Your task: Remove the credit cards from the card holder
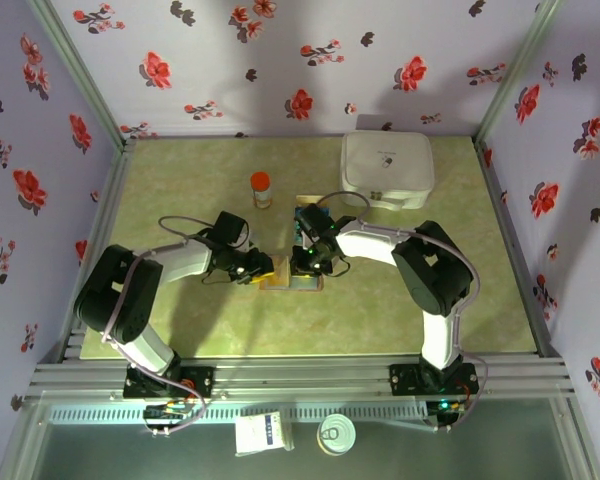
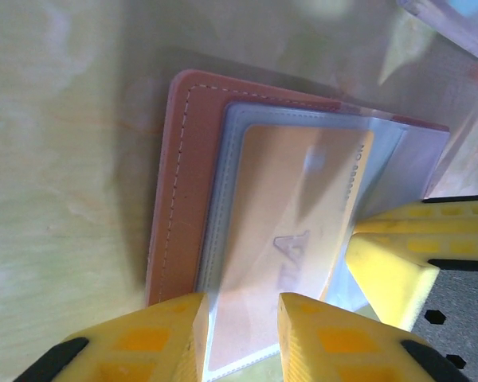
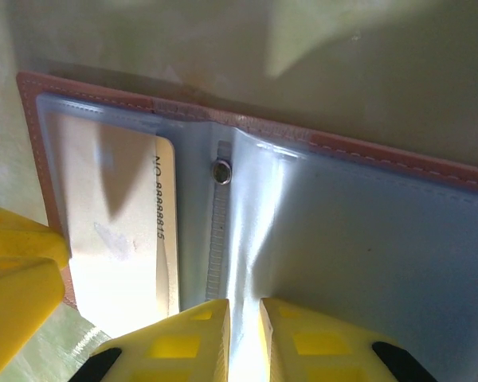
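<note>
Standing at the near rail, I see a small white box and a round tin lying on the ledge outside the table. Past them the left arm and right arm fold inward to the middle of that green surface, where the card holder lies open and flat, clear pockets facing up. The left gripper reaches it from the left with its yellow fingers drawn narrow, tips over the edge of a clear pocket; whether they pinch the plastic or only press on it I cannot tell. Inside that pocket sits a pale orange credit card, a printed number along one edge. The right gripper stands just beside the left one, jaws likewise narrow, tips at the fold near a small metal stud; a hold is unclear there too. Farther back an orange-capped bottle stands upright, and beyond it to the right a white rounded case sits near the flowered back wall.
</note>
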`<state>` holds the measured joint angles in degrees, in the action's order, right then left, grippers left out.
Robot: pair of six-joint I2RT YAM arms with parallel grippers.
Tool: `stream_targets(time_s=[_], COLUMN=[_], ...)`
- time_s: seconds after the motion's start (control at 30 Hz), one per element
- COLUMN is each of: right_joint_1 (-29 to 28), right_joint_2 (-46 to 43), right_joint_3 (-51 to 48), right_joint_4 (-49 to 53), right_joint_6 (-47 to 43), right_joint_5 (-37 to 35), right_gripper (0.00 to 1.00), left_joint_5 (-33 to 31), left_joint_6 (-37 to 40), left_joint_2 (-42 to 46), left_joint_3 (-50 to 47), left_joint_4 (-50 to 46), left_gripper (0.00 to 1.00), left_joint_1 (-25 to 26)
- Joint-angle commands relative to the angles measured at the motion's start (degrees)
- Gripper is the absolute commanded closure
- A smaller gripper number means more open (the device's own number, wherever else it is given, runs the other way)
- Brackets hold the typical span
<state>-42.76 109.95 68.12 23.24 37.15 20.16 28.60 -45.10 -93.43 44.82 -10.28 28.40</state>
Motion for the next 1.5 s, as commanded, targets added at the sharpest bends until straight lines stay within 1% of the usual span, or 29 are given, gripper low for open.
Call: stream_targets(time_s=[0.0,0.1,0.2,0.3,0.47,0.57,0.77,1.0,1.27,1.37,1.47], right_joint_1=[0.1,0.0,0.0,0.0,0.0,0.1,0.4,0.8,1.4,1.8,2.2], right_joint_2=[0.1,-2.0,-3.4,-4.3,-4.9,-4.8,-4.0,-2.7,-1.2,-2.0,-5.1], right_joint_3=[-0.2,0.2,0.7,1.3,1.1,0.6,-0.9,-0.5,-0.1,-1.1,-2.8], right_joint_4=[4.5,4.3,4.3,4.3,2.2,-0.3,-5.1,-7.3,-7.3,-7.4,-7.2], right_joint_6=[-2.2,-2.0,-2.4,-2.1,-0.4,1.3,4.4,5.7,5.6,5.7,5.6], right_joint_5=[-3.2,-2.4,-1.9,-1.5,0.0,1.8,4.9,6.6,6.9,6.5,5.3], right_gripper=[0.8,0.8,0.8,0.8,0.8,0.79,0.78,0.76,0.75,0.75,0.75], left_joint_5=[1.1,0.1,-0.9,-2.3,-1.8,-2.6,-1.1,-4.1,-4.8,-5.3,-5.3], left_joint_6=[-1.0,-0.6,1.0,3.2,4.9,5.4,5.1,6.4,6.8,7.0,6.9], left_joint_2=[2.2,3.7,4.0,2.4,-1.4,-2.8,-5.3,-6.0,-6.1,-6.2,-6.8], left_joint_3=[-0.1,1.3,4.1,7.2,10.3,9.8,8.5,8.0,7.3,7.3,7.3], left_joint_4=[-1.0,-2.6,-5.0,-7.9,-9.2,-9.0,-6.6,-8.4,-9.1,-9.3,-9.2], left_gripper=[0.71,0.71,0.73,0.76,0.82,0.84,0.89,0.93,0.95,0.96,0.96], left_joint_1=[0.6,0.6,0.5,0.5,0.4,0.4,1.0,1.0,1.0,1.0,1.0])
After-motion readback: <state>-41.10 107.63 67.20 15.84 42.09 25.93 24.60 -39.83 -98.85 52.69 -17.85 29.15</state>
